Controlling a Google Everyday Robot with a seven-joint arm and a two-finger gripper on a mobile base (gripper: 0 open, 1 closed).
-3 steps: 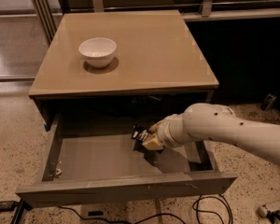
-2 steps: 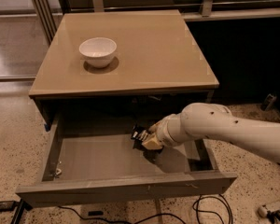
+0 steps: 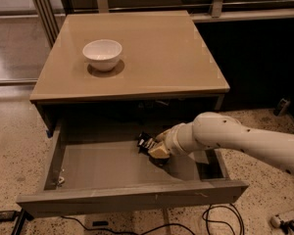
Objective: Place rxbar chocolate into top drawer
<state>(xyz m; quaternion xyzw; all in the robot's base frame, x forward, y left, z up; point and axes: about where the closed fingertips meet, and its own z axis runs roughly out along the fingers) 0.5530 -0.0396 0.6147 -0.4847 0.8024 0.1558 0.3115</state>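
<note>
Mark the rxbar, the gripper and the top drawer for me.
rxbar (image 3: 145, 142): camera view, exposed end of the black wrapper.
gripper (image 3: 152, 149): camera view, its tip, inside the top drawer, right of centre.
top drawer (image 3: 132, 196): camera view, front panel.

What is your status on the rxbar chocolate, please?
Tool low inside the open top drawer. Rxbar chocolate at its tip. White bowl on tabletop, clear of path.

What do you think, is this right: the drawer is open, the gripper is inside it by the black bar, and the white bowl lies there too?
No: the camera view shows the white bowl on the table top, not in the drawer. The gripper is inside it by the black bar.
</note>
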